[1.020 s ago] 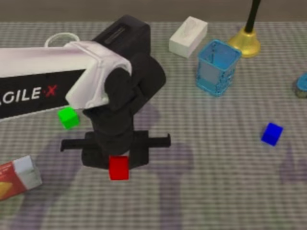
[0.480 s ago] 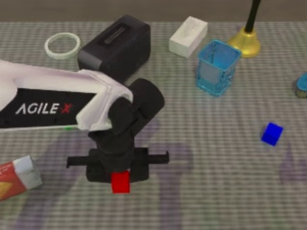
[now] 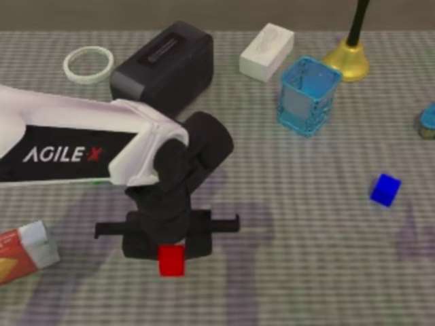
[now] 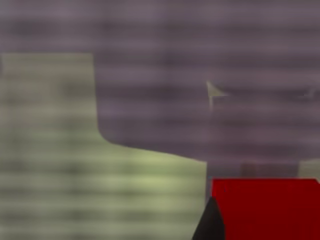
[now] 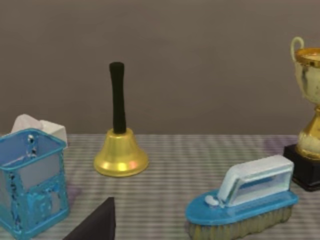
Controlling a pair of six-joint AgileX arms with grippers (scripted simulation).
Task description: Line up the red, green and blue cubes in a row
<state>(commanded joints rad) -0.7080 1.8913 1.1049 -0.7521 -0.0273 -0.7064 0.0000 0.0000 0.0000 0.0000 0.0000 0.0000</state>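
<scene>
The small bright red cube [image 3: 171,260] appears gripped by the left gripper [image 3: 170,255], low at the table's front left (right arm out of sight). One deep blue cube [image 3: 385,189] is seen far right; the green cube is hidden; no row is formed yet

Top view looks down; left wrist hugs the red cube [image 4: 262,207]; right wrist faces the bell [image 5: 120,152].

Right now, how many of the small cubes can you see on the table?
2. The red cube sits at the left gripper, near the front edge. The blue cube lies alone at the right. A green one may be hidden under the left arm.
</scene>
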